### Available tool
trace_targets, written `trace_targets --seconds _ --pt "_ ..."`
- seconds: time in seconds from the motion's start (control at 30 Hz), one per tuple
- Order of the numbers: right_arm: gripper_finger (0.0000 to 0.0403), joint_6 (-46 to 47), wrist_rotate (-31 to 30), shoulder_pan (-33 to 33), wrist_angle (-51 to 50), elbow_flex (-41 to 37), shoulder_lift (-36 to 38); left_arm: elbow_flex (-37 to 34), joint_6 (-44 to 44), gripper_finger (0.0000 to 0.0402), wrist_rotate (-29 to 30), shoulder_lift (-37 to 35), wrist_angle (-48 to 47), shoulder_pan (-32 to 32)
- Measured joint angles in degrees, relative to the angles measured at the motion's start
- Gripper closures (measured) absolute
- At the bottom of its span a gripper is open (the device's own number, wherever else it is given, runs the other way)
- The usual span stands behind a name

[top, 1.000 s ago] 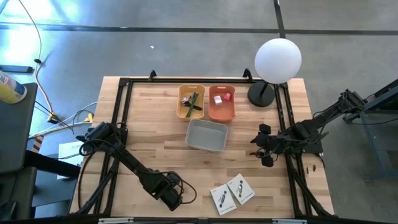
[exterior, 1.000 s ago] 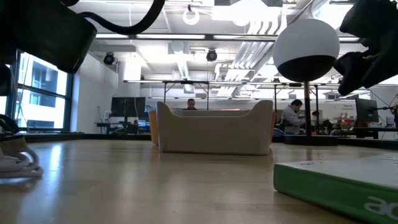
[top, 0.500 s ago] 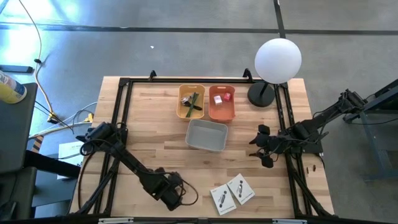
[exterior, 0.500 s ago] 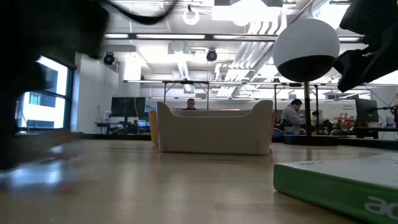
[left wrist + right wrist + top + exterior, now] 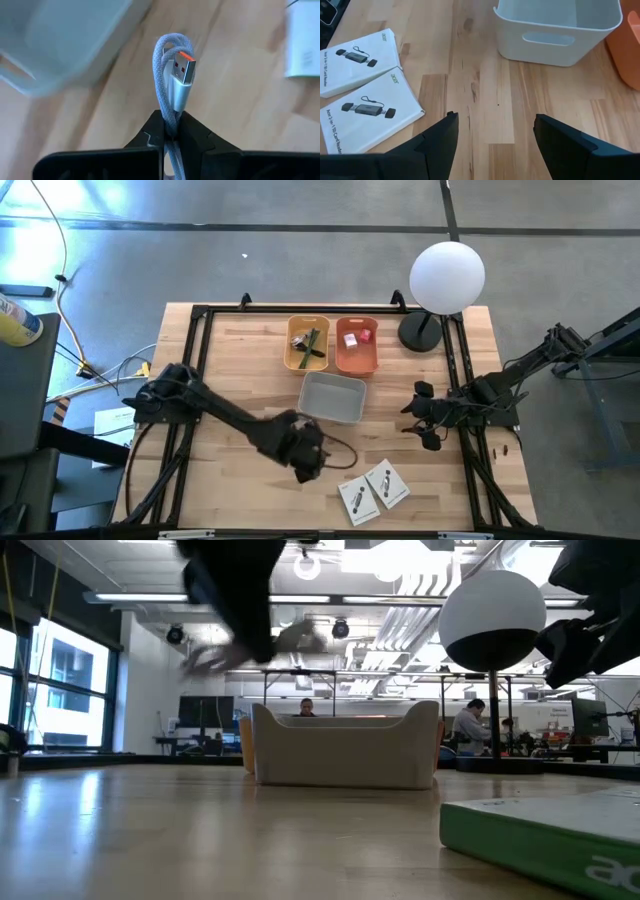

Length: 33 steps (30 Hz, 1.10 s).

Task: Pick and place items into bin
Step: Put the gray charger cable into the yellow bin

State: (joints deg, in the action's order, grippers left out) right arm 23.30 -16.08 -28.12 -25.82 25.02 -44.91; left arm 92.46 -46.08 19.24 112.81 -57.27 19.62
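Our left tool (image 5: 170,132) clamps a grey cable (image 5: 172,75) near the grey bin (image 5: 333,397); right tool (image 5: 495,132) apart, idle.

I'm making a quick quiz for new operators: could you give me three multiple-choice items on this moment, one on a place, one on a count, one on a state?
1. Where does the grey bin stand?
A. On the table's near side from the yellow bin and orange bin
B. Beside the white packets
C. Under the lamp

2. How many white packets lie on the table?
A. One
B. Two
C. Four

3. What are the left gripper's jaws doing?
A. Open, empty
B. Shut on a cube
C. Shut on a grey USB cable

Answers: 1 A, the high view shows it just below both coloured bins; 2 B, the right wrist view shows two side by side; 3 C, the left wrist view shows the looped cable pinched between them.
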Motion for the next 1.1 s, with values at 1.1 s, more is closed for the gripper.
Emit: trace_targets --seconds 1.1 --pt "0.0155 29.1 -22.1 0.0 9.7 0.0 0.0 14.0 41.3 0.0394 -10.4 0.3 -5.9 -54.7"
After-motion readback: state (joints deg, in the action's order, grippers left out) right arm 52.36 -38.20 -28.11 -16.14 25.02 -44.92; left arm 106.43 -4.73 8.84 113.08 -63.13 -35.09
